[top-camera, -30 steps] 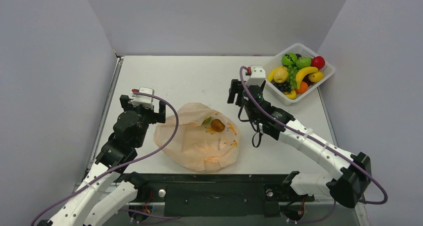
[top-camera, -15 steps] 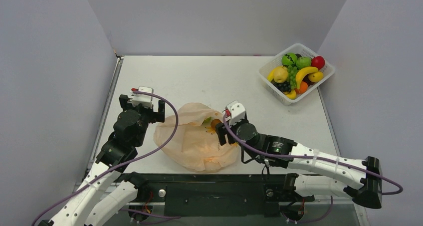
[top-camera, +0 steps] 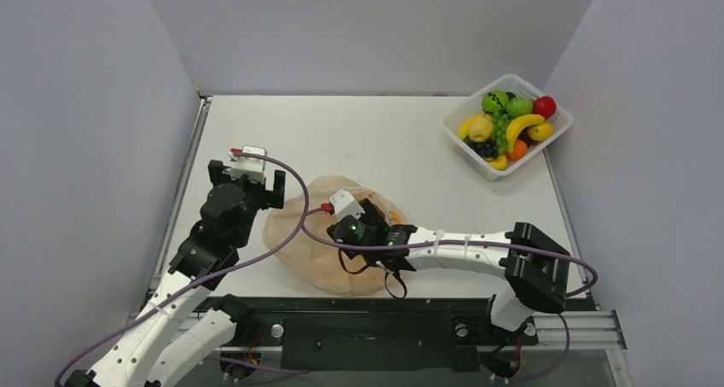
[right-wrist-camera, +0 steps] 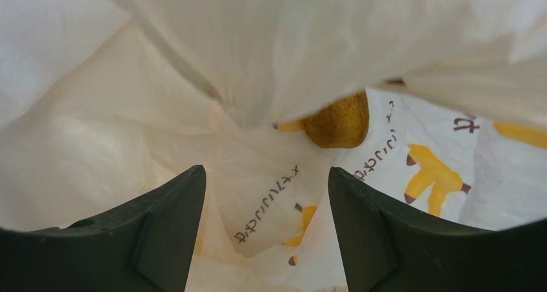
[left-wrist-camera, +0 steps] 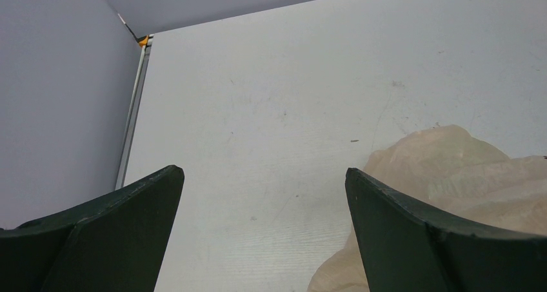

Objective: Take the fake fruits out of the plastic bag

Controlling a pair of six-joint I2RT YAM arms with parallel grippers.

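Sagging bag (right-wrist-camera: 290, 47) folds half-hide a brownish fruit (right-wrist-camera: 338, 121) beyond the gaping right pincer (right-wrist-camera: 266, 176).

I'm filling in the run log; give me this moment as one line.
left gripper: open, beside plastic bag | right gripper: open, inside bag | yellow-brown fruit: ahead, ungrasped

Left pincer (left-wrist-camera: 261, 171) spread, right pincer (right-wrist-camera: 266, 170) apparently likewise
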